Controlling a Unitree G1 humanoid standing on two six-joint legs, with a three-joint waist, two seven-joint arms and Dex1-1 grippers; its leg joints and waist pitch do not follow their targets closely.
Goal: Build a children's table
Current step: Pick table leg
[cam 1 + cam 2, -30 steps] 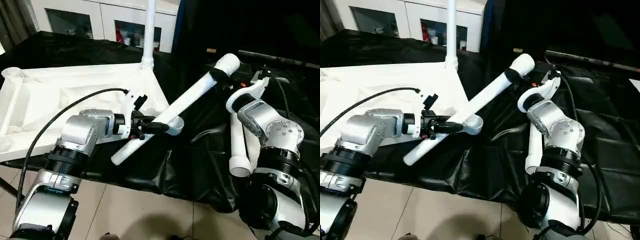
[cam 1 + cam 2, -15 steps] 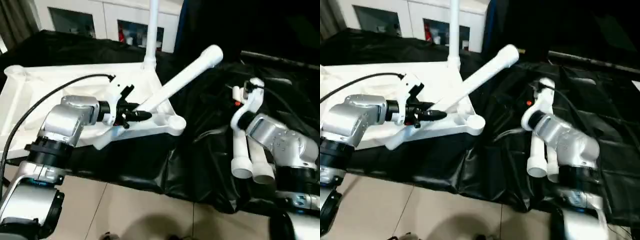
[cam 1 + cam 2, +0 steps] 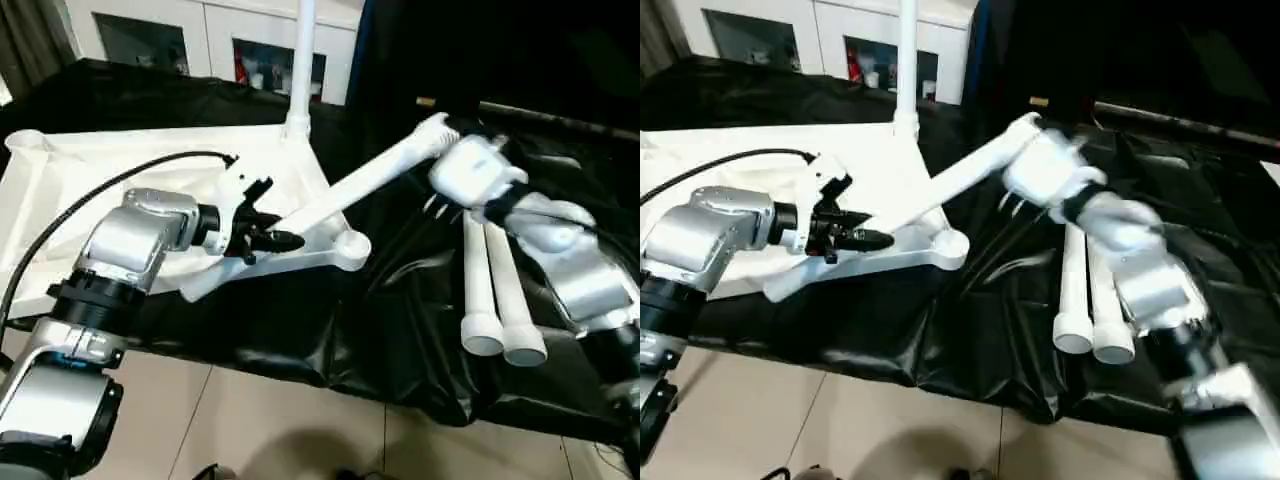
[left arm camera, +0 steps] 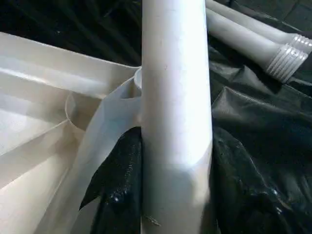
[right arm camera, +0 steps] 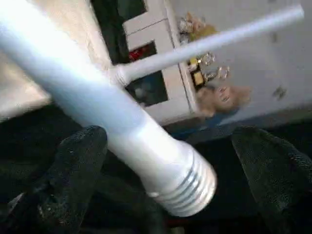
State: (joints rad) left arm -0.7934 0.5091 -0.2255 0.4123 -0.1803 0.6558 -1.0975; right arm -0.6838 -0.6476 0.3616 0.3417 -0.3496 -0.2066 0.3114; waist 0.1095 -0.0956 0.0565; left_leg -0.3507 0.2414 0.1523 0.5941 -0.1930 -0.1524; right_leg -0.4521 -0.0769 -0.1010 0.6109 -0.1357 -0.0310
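right claw (image 5: 165,180) swung back to leg (image 3: 340,195), wide open | left claw (image 3: 275,240) grips leg

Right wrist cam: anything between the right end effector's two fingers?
Yes. The ribbed end of the slanted table leg sits in the gap between the wide-apart black fingers; contact can't be told.

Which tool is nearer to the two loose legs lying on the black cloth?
Right. The right tool is at the slanted leg's ribbed end, just above the two loose legs; the left tool grips that leg across the table.
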